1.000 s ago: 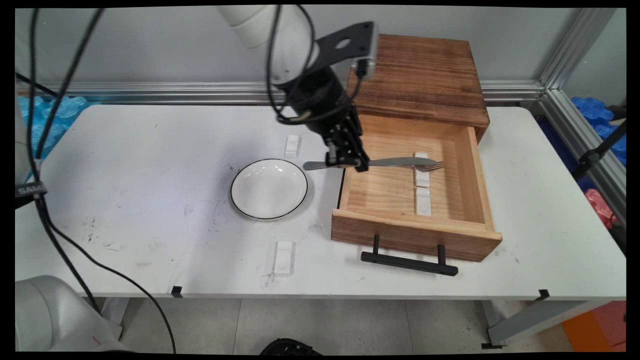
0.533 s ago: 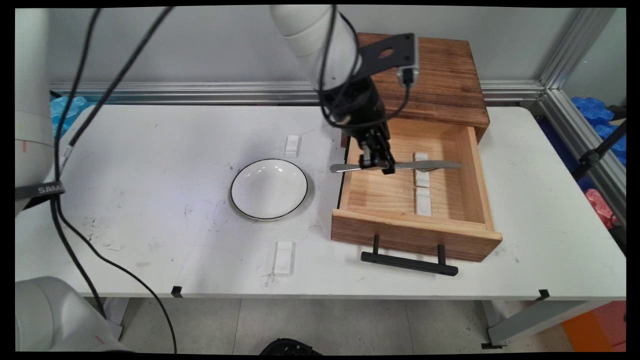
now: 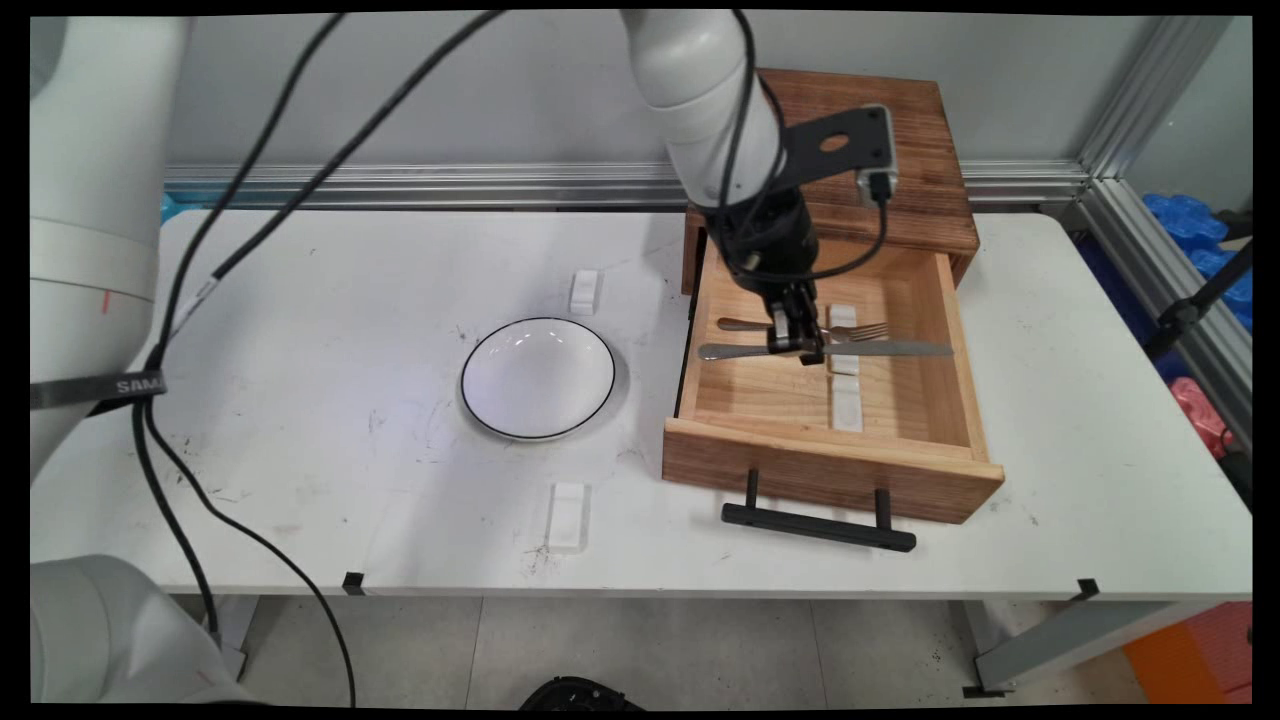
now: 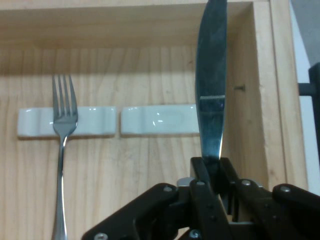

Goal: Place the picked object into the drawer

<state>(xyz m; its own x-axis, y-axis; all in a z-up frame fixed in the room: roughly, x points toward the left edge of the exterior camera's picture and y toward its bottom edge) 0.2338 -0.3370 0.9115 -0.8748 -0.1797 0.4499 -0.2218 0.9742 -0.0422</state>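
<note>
my claw (image 3: 797, 350) is clamped on the knife (image 3: 880, 349), above the open drawer (image 3: 950, 330) beside the fork (image 3: 855, 328). tilted, its blade could miss the 2 rests (image 4: 159, 120) or clip the wall.

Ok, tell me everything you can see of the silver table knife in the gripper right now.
The silver table knife is plain polished metal with a long rounded blade. The black two-finger gripper is shut on it near mid-length, holding it level over the open wooden drawer. Its blade passes above the nearer white ceramic rest; whether it touches cannot be told. It runs parallel to the silver fork, which lies on the other rest.
</note>
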